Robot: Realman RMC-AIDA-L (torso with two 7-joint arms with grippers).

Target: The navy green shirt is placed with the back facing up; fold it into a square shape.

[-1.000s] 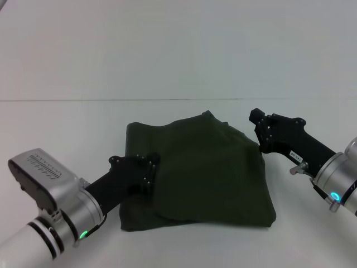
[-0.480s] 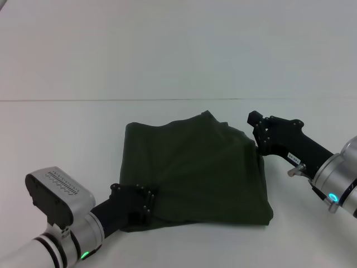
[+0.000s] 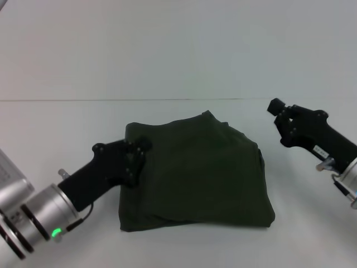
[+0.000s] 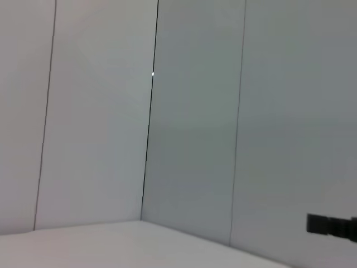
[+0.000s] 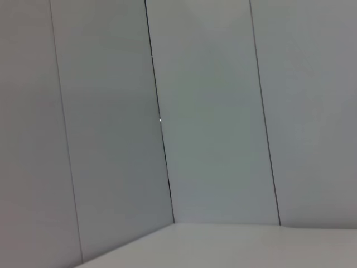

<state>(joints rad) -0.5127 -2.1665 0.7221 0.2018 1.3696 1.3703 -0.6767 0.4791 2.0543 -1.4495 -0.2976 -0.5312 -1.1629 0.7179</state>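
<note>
shirt (image 3: 201, 173): folded into a rough square, laid mid-surface (image 3: 67, 128) | left tool (image 3: 135, 155): at shirt's left edge, finger state cannot be told | right tool (image 3: 281, 120): apart from shirt's right side, state cannot be told

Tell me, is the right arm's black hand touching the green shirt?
No, in the head view the right gripper sits clear of the folded green shirt, with bare white table between them.

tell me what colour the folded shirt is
Plain dark olive green; the navy green shirt shows no print or pattern. Best seen in the head view.
</note>
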